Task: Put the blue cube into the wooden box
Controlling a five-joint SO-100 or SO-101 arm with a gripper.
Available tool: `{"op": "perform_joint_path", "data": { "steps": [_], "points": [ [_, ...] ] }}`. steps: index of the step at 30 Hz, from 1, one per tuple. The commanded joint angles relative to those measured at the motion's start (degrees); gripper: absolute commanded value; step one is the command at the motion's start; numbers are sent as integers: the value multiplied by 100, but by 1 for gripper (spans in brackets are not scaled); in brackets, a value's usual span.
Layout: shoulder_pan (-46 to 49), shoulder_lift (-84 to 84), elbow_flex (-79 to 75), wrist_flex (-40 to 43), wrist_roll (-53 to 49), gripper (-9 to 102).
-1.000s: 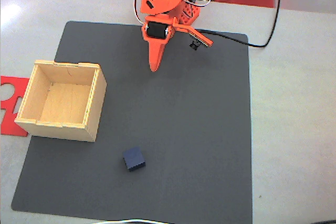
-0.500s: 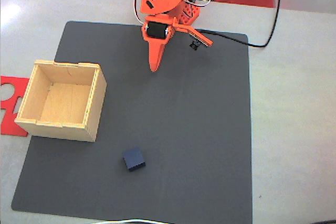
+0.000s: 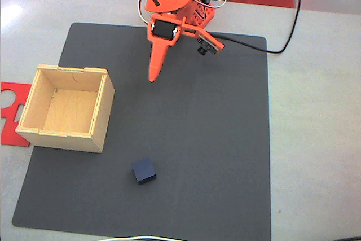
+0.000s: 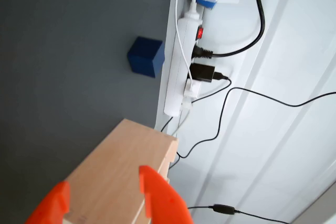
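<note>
— Navy, that little blue cube [image 3: 144,171]: where does it sit?
— Lower centre of the fixed view, flat on the dark grey mat [image 3: 225,139], well apart from everything. In the wrist view it shows in the upper middle [image 4: 145,57], close to the mat's edge.
— And the wooden box [image 3: 35,125]?
— Left side of the fixed view, on the mat's left edge, open top, pale bottom with nothing in it. Up and to the left of the cube, a clear gap between them. A flat red piece [image 3: 10,111] pokes out from behind it at the left border.
— The gripper [image 3: 153,76]?
— Top centre, orange, tip pointing down the frame, above the mat, near neither cube nor box. In the wrist view its two orange fingers [image 4: 157,195] stand apart at the bottom edge, nothing between them, with the box's wall behind.
— Anything else?
— A white power strip [image 4: 178,72] with black cables beyond the mat in the wrist view.
</note>
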Motion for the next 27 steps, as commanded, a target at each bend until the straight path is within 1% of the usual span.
{"op": "perform_joint_path", "data": {
  "steps": [1,3,5,8,12,17,22,27],
  "points": [
    [325,-1459,-879,-923,-123,16],
    [527,-3094,-1784,-1292,9,17],
    [633,-4245,-2698,-1336,105,17],
    [527,-5098,-3560,-1406,114,18],
    [439,-6557,-5010,-1134,123,18],
    [202,-7910,-6706,-466,-211,18],
    [70,-9220,-8578,571,-791,20],
    [105,-10503,-10327,1424,-1354,21]
  ]
}}
